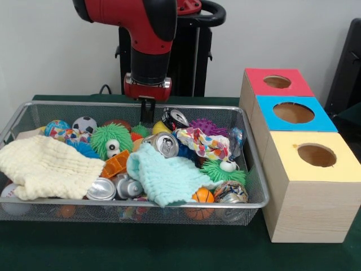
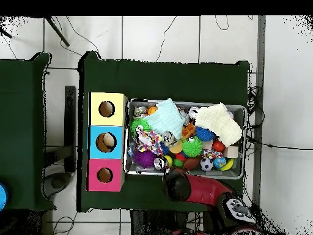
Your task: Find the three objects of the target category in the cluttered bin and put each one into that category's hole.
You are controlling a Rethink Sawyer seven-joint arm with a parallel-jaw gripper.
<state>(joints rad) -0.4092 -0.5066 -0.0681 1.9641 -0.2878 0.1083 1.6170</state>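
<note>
The wire mesh bin (image 1: 256, 164) is full of toys and cloths. A silvery can (image 1: 166, 145) lies in the middle with its pull-tab top facing the camera. Two more silvery cans (image 1: 101, 189) (image 1: 130, 187) lie side by side at the near wall. A dark can (image 1: 176, 118) lies at the far side, and a crushed printed can (image 1: 230, 193) sits in the near right corner. My gripper (image 1: 147, 110) hangs over the bin's far edge, just left of the dark can and above the toys. In the overhead view the arm (image 2: 178, 183) hides it beside the bin (image 2: 183, 173).
Three wooden boxes with round holes stand right of the bin: red (image 1: 277, 82), blue (image 1: 293, 113), yellow (image 1: 316, 154). A cream cloth (image 1: 45, 166) and a mint cloth (image 1: 161, 178) cover part of the clutter. Fuzzy green toys (image 1: 110, 140) and several balls lie around.
</note>
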